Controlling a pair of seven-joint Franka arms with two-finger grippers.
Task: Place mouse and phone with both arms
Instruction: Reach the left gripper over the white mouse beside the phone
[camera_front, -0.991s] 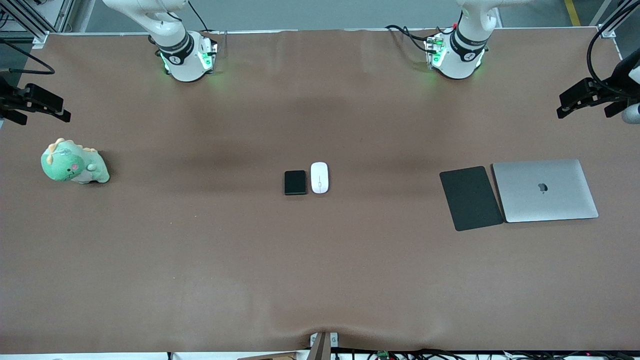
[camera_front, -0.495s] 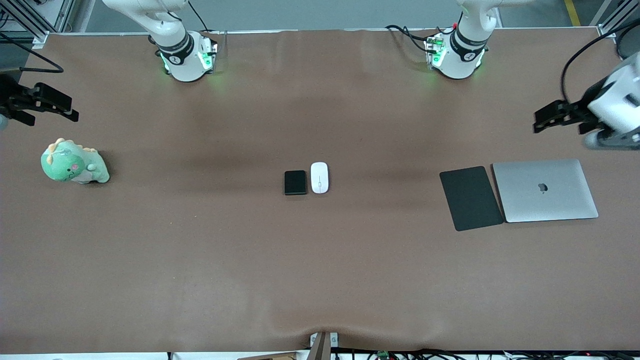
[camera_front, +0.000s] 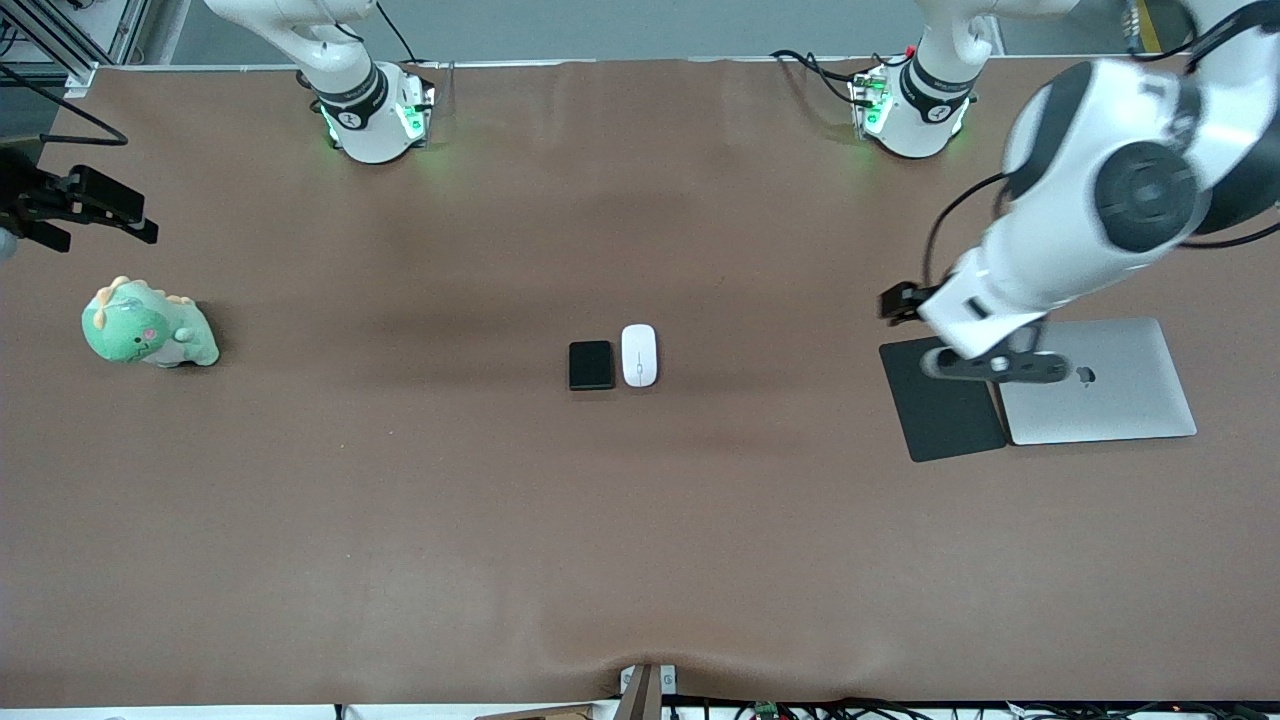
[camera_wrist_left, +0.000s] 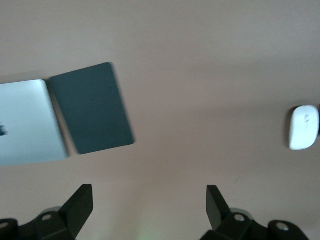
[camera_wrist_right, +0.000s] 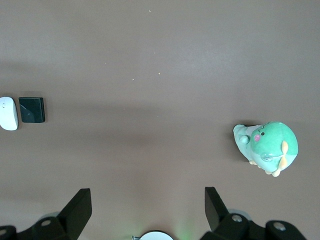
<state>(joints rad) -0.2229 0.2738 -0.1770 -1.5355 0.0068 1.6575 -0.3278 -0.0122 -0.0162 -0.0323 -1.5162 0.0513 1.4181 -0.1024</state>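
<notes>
While the mouse (camera_front: 639, 355) and phone (camera_front: 590, 365) are lying side by side, nearly touching, at mid-desk (camera_front: 640, 520) (long axes toward the bases), we are hovering the left end effector (camera_front: 900, 303), fingers spread and empty, over the mouse pad (camera_front: 940, 410), mouse-side. Our right end effector (camera_front: 100, 205), also spread and empty, is hanging near the plush dinosaur (camera_front: 148, 325). White oval mouse; glossy black phone.

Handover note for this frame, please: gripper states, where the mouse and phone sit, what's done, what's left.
Left gripper: open, empty, over the mouse pad beside the closed laptop.
Right gripper: open, empty, at the right arm's end of the table above the green dinosaur toy.
Mouse and phone: side by side mid-table, untouched.
Done: nothing grasped yet.
Left: pick up and place both.
</notes>
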